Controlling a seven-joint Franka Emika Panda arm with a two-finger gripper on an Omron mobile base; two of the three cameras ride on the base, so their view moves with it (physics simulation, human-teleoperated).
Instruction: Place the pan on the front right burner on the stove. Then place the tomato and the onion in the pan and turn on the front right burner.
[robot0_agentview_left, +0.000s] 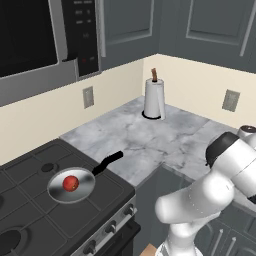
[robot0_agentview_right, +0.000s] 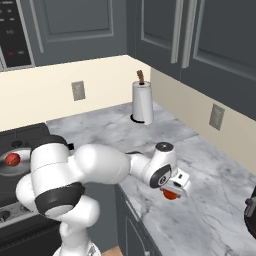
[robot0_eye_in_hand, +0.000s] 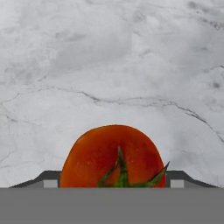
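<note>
Grey-veined marble counter (robot0_agentview_right: 200, 165) under the gripper (robot0_agentview_right: 173, 192), fingers either side of a round red tomato with a green stalk (robot0_eye_in_hand: 113, 157); contact impossible to judge. Behind, near the corner of the cream wall, an upright white paper-towel roll (robot0_agentview_left: 154, 98). On the black gas stove (robot0_agentview_left: 30, 210), a small silver pan with a black handle (robot0_agentview_left: 71, 185) holding a round red thing (robot0_agentview_left: 70, 183), perhaps the onion.

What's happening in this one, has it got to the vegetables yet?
The pan already sits on the stove, on its front right burner, with a round red item inside. The arm has reached over to the marble counter, where the gripper has its jaws on either side of the tomato. Whether they are gripping it yet is unclear; the tomato looks to be on the counter.
</note>
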